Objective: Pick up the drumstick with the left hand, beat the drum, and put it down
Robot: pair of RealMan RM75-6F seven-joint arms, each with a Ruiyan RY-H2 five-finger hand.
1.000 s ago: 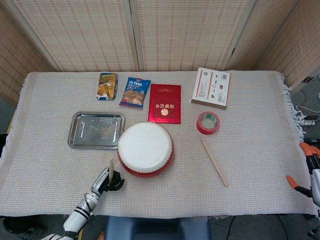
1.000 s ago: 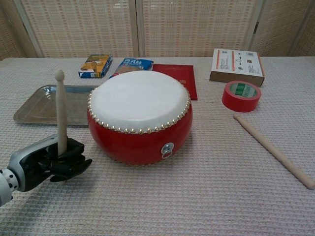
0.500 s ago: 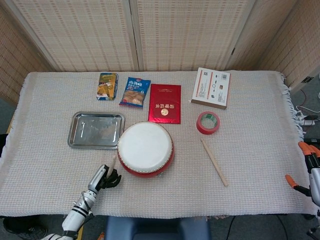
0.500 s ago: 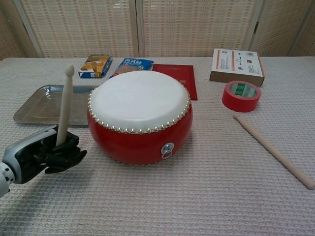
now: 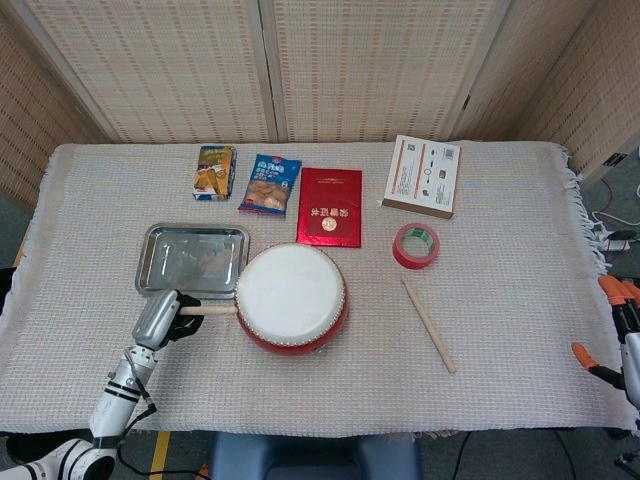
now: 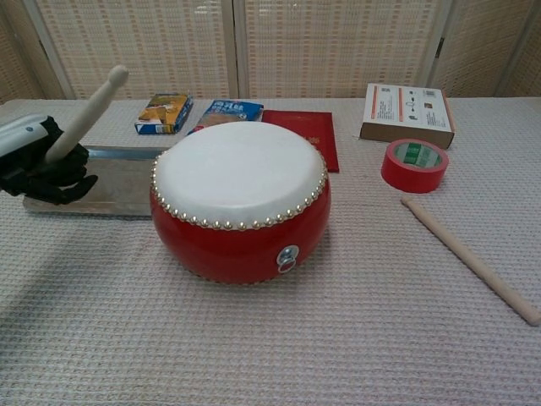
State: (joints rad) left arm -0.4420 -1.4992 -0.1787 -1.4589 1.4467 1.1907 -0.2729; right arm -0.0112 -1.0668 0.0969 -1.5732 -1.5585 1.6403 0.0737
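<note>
Head view: the left hand [image 5: 160,317] grips a pale wooden drumstick [image 5: 208,310], fingers wrapped around its lower end, the stick reaching sideways toward the rim of the round red drum [image 5: 291,298] with its smooth white skin. A rectangular shiny metal tray [image 5: 192,260], with nothing clearly visible inside, sits just beyond the hand on the woven cream surface [image 5: 500,250]. Past the drum from the hand lie a second wooden stick [image 5: 428,323], a red tape roll [image 5: 415,245], a red booklet [image 5: 330,206], a white-and-orange box [image 5: 422,175] and two snack packets [image 5: 243,177]. The right hand [image 5: 618,340] shows only partly at the frame edge, orange-tipped; whether it is open or closed cannot be told.

Chest view: the left hand [image 6: 40,161] is raised at the frame's left side, dark fingers closed on the drumstick [image 6: 87,113], which tilts upward with its rounded tip high, apart from the drum [image 6: 240,201]. Brass studs ring the drum's red body; a small metal ring hangs on its front.
</note>
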